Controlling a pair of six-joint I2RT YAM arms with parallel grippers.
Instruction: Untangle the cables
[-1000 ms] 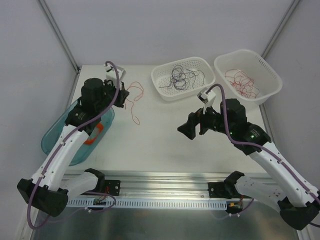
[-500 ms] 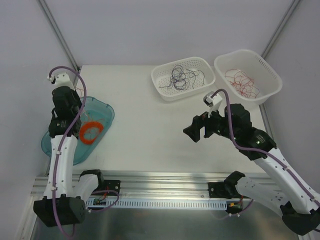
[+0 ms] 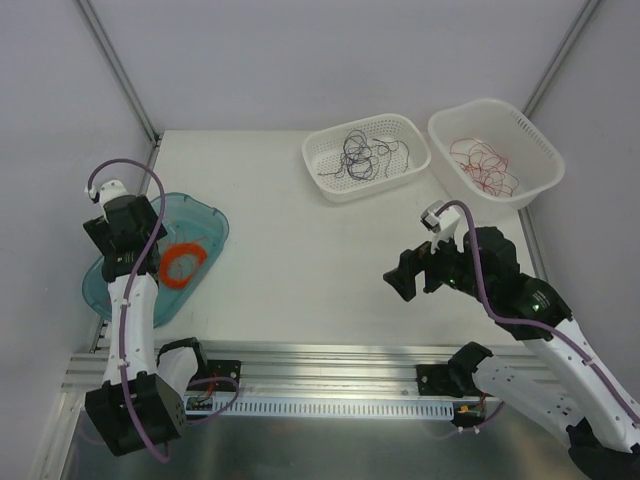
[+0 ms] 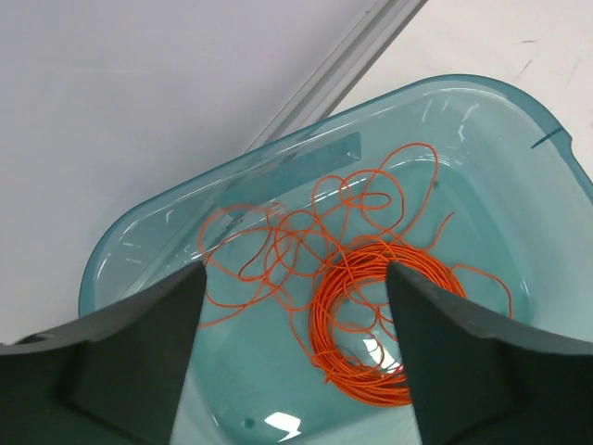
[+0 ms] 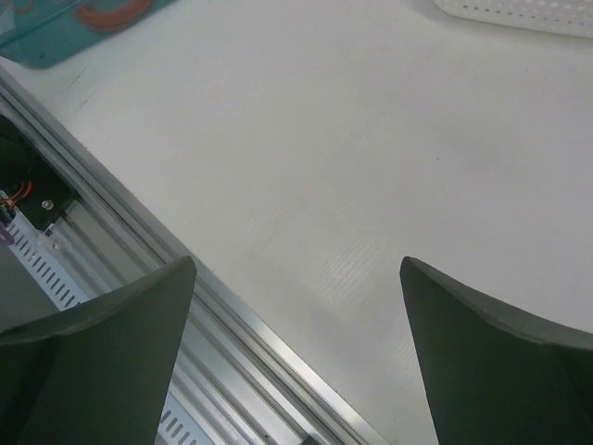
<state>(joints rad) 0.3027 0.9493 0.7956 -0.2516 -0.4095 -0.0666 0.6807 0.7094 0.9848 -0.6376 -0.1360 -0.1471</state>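
Currently hovers with left gripper [image 4: 295, 278] parted and empty over teal tub [image 4: 148, 232] of loose orange-red cable strands [image 4: 278, 243]; holds right gripper [image 5: 296, 269] wide, empty, above table [image 5: 371, 111]

On the table [image 3: 300, 260]: two white baskets [image 3: 350, 195] [image 3: 497, 203], one teal tub [image 3: 215, 215] and one orange coil [image 3: 182, 262]; dark cables [image 3: 362, 155] in one basket, red cables [image 3: 485, 165] in the other, apparently several each, too tangled to count.

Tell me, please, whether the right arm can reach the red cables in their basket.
Probably yes: the right gripper is open and empty, and nothing blocks the red cables in the open basket.
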